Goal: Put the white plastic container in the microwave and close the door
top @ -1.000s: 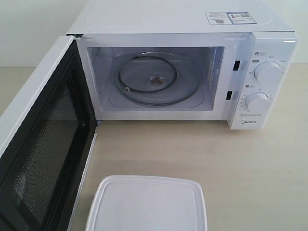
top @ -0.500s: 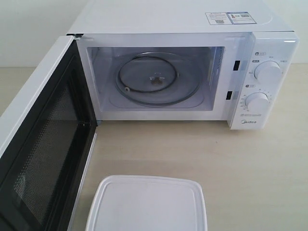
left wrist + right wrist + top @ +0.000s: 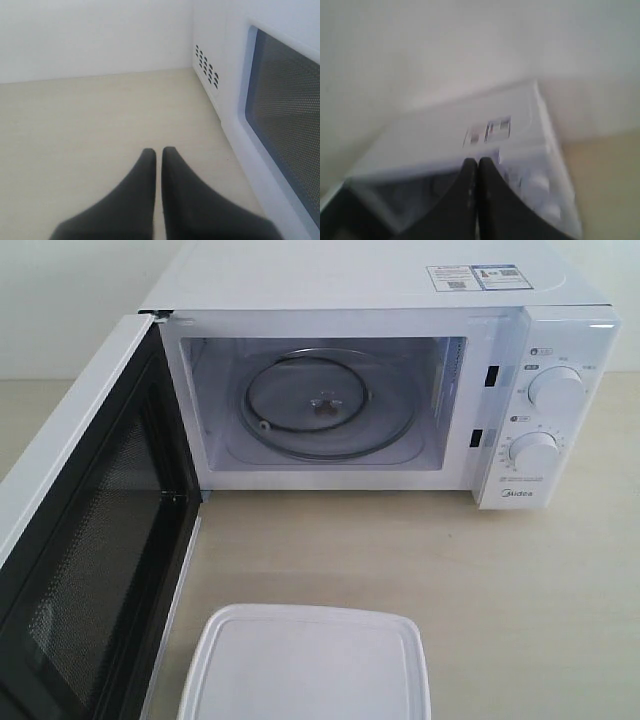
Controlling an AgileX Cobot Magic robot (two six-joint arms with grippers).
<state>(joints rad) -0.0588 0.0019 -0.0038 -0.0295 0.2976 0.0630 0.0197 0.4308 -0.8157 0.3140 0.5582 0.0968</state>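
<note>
Table (image 3: 420,570): pale wood grain, carries everything; microwave (image 3: 350,280) stands at its far side, white, cavity open toward the camera; door (image 3: 70,540) swung wide out on the left hinge, dark mesh window and black inner frame turned inward, lower part cut off by the picture's bottom left corner; container (image 3: 310,665) sits flat on the table in front of the microwave, outside it, lid on, near edge cut off by the picture, just beside the open door's free end, contact with the door not clear; turntable (image 3: 325,405) is clear glass in the cavity, ring visible beneath; two dials (image 3: 557,390) sit one above the other on the right panel; stickers (image 3: 478,277) on the top, right side.

Left tool (image 3: 156,152): dark fingers together, a thin slit between, gripping nothing; low over the table, beside the door's outer face.

Right tool (image 3: 474,162): fingers pressed together, gripping nothing; up high in front of the microwave; view blurred.
</note>
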